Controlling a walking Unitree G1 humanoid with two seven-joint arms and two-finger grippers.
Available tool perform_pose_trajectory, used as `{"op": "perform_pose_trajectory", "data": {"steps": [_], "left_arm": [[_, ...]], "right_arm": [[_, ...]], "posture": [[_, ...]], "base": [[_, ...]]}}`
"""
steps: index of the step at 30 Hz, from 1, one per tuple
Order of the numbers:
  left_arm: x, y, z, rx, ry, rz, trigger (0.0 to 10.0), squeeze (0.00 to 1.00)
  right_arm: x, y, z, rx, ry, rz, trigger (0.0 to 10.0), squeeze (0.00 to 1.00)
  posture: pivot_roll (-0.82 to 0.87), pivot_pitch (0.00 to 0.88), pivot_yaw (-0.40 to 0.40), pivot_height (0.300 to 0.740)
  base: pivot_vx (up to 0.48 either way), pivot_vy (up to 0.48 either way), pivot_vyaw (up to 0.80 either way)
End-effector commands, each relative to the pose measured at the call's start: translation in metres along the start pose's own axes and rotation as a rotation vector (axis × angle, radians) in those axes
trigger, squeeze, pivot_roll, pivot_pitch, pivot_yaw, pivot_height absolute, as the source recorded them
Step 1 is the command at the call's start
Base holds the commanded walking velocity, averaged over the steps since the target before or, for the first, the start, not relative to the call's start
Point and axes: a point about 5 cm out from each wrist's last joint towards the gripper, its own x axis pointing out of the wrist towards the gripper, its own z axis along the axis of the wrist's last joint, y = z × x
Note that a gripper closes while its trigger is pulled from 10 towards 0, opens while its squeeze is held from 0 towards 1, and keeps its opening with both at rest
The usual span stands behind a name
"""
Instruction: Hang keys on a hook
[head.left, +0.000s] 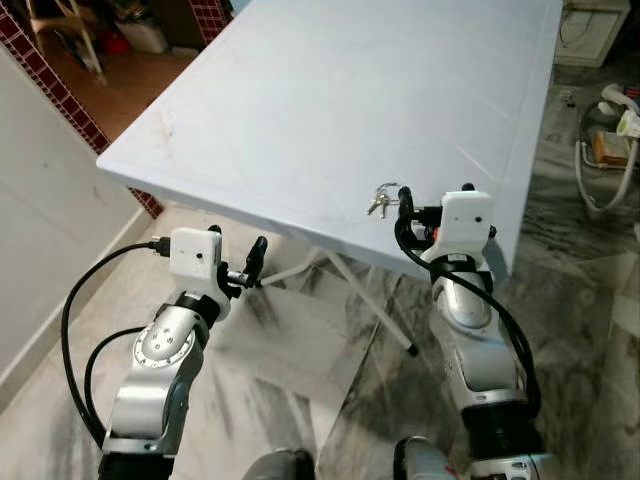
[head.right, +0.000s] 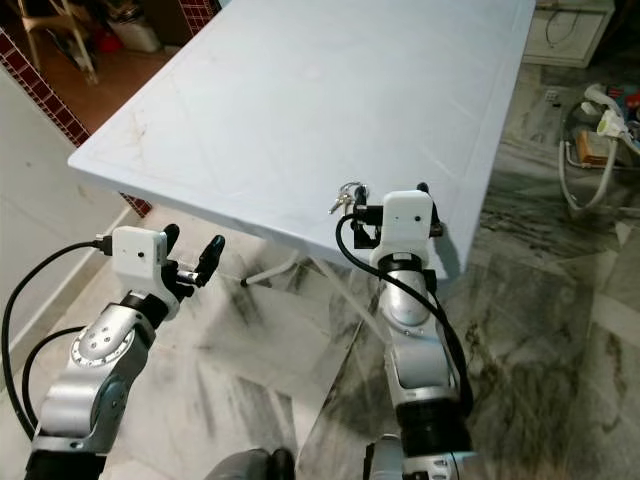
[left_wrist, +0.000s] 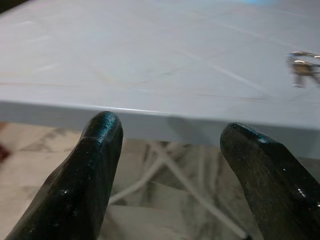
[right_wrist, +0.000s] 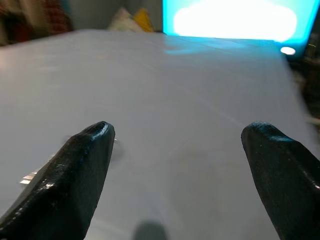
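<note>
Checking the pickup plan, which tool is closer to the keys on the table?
Right. The right tool sits over the table edge just beside the keys; the left tool hangs off the table's near edge, well away from them.

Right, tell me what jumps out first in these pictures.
A small bunch of silver metal keys lies near the front edge of the big pale blue-white plastic table. The right gripper hovers open at that edge, just beside the keys, while the left gripper hangs open just off the tabletop over the grey marble floor.
</note>
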Motion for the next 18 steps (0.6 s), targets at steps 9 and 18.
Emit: {"op": "perform_pose_trajectory", "data": {"steps": [9, 18], "left_arm": [[-0.003, 0.008, -0.004, -0.011, 0.032, 0.048, 10.0, 0.00], [-0.001, 0.007, -0.003, -0.005, 0.032, 0.033, 10.0, 0.00]], "right_arm": [[-0.015, 0.029, -0.002, 0.032, 0.023, 0.106, 10.0, 0.00], [-0.014, 0.027, 0.001, 0.012, 0.008, 0.101, 10.0, 0.00]], "posture": [[0.07, 0.211, 0.147, 0.740], [0.07, 0.208, 0.144, 0.740]], "base": [[0.000, 0.000, 0.00], [0.000, 0.214, 0.00]]}}
